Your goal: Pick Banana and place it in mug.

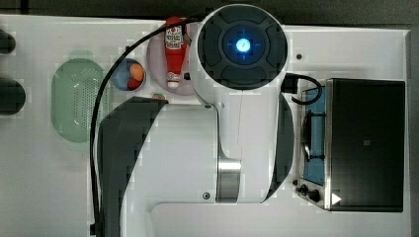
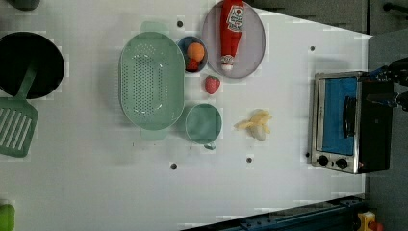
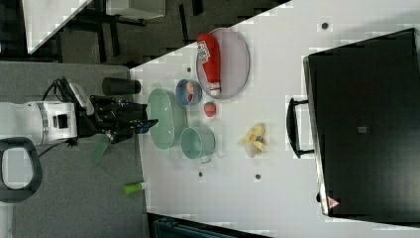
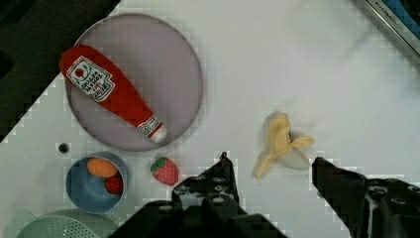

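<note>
Wrist view: banana (image 4: pixel 282 146) lies mid-frame on the table, untouched, just beyond the wide-spread, empty gripper (image 4: pixel 272 171).

pale yellow banana (image 2: pixel 255 124), teal-green mug (image 2: pixel 203 123)

Banana (image 2: pixel 255 125) beside upright mug (image 2: pixel 203 123)

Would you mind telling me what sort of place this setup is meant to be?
Probably a lab tabletop staged as a play kitchen: a toaster oven, a perforated colander and a toy ketchup bottle on a plate.
</note>
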Tool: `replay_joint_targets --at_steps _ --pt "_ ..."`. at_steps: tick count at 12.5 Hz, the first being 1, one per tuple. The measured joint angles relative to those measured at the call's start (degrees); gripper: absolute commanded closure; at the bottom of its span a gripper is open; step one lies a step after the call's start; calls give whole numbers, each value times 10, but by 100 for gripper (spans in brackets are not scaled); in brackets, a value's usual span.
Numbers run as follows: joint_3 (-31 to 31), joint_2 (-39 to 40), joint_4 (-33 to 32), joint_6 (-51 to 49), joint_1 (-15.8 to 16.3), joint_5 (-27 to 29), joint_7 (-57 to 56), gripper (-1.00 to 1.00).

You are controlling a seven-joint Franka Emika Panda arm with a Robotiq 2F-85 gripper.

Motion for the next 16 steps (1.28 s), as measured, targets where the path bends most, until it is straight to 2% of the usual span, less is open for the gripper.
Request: replay_joint_targets --at_steps 2,3,5,9,16 --pt "-16 -77 -95 -49 10 -12 0 -78" --pt "-22 -110 -122 -58 11 -15 0 -100" --pt "-39 -146 -126 -41 11 -10 0 -100" --pt "-53 -142 -115 1 -12 -9 -5 -100" --pt "-46 13 -237 228 -7 -11 -196 -100"
